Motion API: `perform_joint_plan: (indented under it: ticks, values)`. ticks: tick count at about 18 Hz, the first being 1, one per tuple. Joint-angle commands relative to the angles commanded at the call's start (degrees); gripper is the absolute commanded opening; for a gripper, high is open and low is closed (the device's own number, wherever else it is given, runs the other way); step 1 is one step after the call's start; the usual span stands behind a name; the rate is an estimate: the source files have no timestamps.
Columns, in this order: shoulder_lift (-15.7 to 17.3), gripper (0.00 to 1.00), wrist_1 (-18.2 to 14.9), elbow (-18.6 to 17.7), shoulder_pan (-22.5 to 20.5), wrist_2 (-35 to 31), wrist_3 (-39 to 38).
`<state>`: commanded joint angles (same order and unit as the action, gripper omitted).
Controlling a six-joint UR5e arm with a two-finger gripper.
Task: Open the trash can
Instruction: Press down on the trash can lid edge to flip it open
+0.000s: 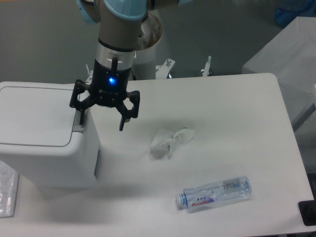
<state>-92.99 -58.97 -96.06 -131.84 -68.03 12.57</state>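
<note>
Gripper (pixel 101 124) spread wide, holding nothing. It hangs at the right edge of the trash can (pixel 44 136), one fingertip (pixel 81 120) over the grey push tab (pixel 79 122); lid lies to its left.

Even, bright overhead light; soft, slightly blurry picture.

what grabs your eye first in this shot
The open gripper with its blue light hangs at the right edge of the big white trash can, whose lid is shut. To the right on the table lie a crumpled wrapper and, nearer the front, a clear plastic bottle on its side.
</note>
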Motion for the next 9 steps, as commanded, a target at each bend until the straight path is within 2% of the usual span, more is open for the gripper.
perform_joint_plan:
  ticks: [9]
  values:
    - [-0.6,1.00,0.1,0.0,0.1,-0.3,-0.2]
